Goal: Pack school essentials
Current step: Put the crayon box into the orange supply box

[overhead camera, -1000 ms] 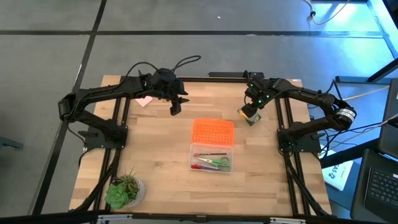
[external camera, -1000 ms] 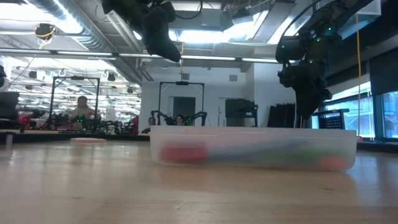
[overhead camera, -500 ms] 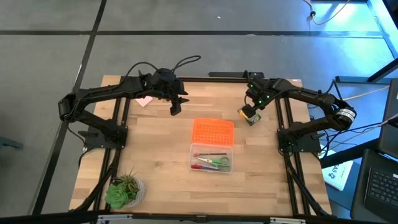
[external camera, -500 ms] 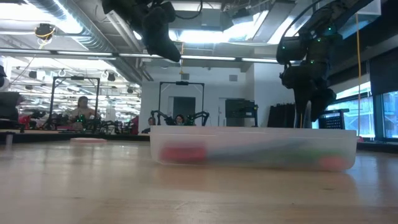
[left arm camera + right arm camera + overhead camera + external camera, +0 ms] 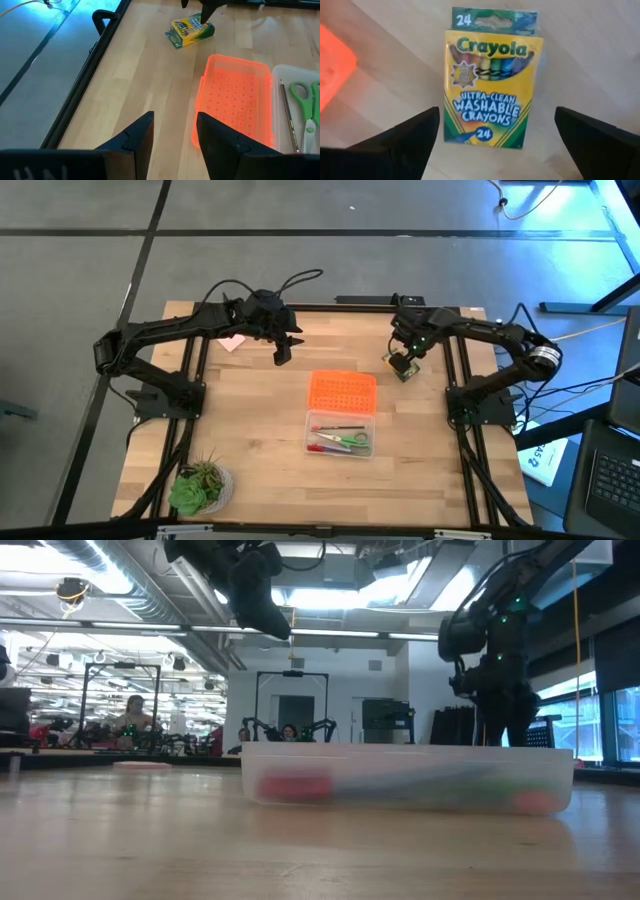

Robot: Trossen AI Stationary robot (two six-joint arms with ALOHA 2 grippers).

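High view: the right tool (image 5: 405,352) stands over the crayon box (image 5: 402,367), upper right of centre, positioned to take it. The open plastic box (image 5: 340,434) at centre holds scissors (image 5: 347,441).

Left wrist view: the left tool (image 5: 172,131) waits, part-open, empty.

Right wrist view: fingers (image 5: 402,137) spread wide, straddling the crayon box (image 5: 489,82), untouched, flat on the table (image 5: 580,60).

Overhead ceiling lights (image 5: 330,595) glaring; clear box (image 5: 405,778) blurring near lens; fingers (image 5: 395,142) showing soft, dark.
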